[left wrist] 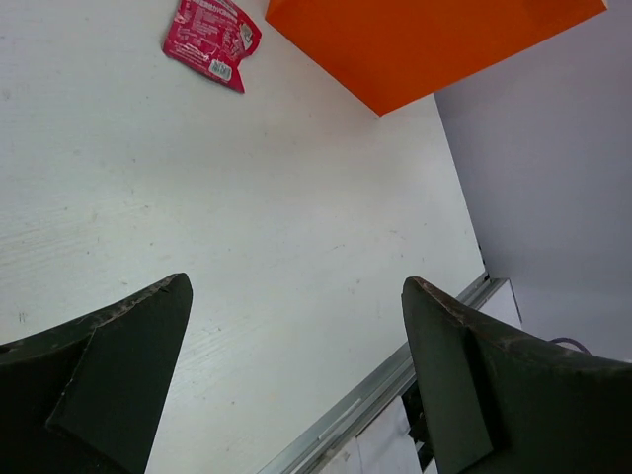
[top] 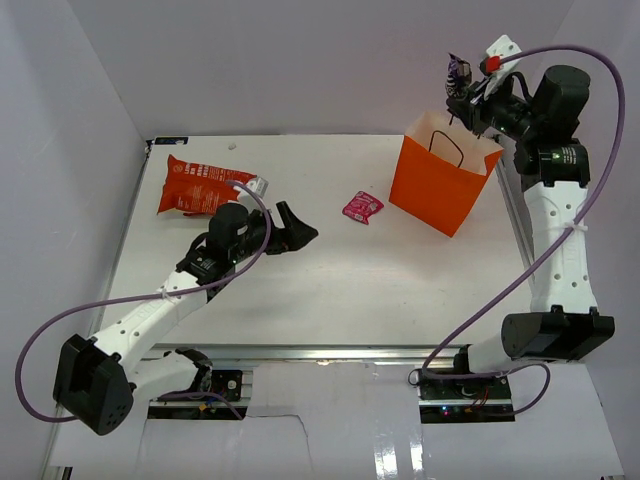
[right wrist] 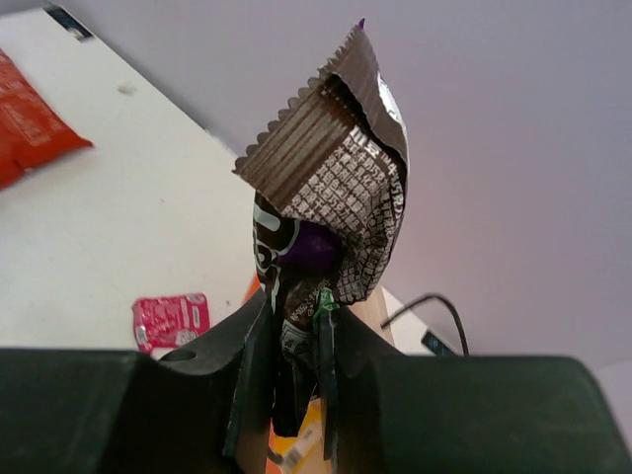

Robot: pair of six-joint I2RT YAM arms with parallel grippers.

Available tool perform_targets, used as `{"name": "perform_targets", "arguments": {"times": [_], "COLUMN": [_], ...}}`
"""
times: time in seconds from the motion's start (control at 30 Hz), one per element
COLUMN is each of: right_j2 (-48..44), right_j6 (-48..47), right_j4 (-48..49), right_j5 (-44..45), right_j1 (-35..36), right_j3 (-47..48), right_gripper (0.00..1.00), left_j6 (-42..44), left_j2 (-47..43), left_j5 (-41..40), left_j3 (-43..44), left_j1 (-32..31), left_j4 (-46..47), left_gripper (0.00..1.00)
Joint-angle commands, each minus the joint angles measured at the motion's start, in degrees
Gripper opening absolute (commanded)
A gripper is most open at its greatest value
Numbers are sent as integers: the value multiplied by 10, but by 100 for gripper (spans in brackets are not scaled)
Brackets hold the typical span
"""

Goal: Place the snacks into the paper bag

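The right gripper point(right wrist: 294, 331) pinches a brown candy wrapper point(right wrist: 336, 188) up near the edge of the paper bag point(top: 440, 185) — dropped now, it may fall outside. The left gripper point(left wrist: 296, 316) is spread wide.

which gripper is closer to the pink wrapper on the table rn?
Left. The left gripper, open, is just left of the pink wrapper in the top view; the right gripper is above the paper bag's far side, shut on a brown wrapper.
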Motion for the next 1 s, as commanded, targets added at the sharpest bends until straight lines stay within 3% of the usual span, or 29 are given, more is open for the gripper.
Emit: {"name": "perform_targets", "arguments": {"times": [0.0, 0.27, 0.37, 0.4, 0.47, 0.63, 0.73, 0.83, 0.9, 0.93, 0.97], "right_j2": [25, 60, 68, 70, 72, 77, 64, 26, 2, -22, -35], "right_j6": [-29, -102, -116, -115, -106, -75, -42, -55, -131, -246, -293], "right_j4": [-22, -48, -54, -55, -56, -82, -99, -117, -171, -259, -292], "right_j5": [24, 57, 76, 78, 78, 46, -6, -117, -252, -290, -313], "right_j1": [-27, -59, -60, -63, -66, -90, -123, -155, -157, -153, -146], "right_j3": [-24, -51, -63, -65, -63, -15, 16, 14, 1, -5, -28], "right_gripper": [11, 16, 31, 46, 62, 71, 72, 75, 75, 77, 78], "left_j6": [-2, -16, -24, -27, -34, -15, 3, 23, 32, 34, 35], "left_j2": [-14, 41, 76, 88, 129, 227, 294, 352, 383, 389, 394], "left_j5": [32, 51, 57, 51, 49, 60, 74, 74, 81, 85, 86], "left_j3": [4, 15, 33, 42, 76, 155, 208, 255, 279, 284, 286], "left_j1": [1, 1, 1, 1, 1, 1, 0, 0, 0, 0, 0], "left_j4": [14, -3, -1, -4, -11, -12, -18, -39, -47, -54, -56], "left_gripper": [98, 98, 98, 98, 98, 98, 96, 95, 94, 94, 94]}}
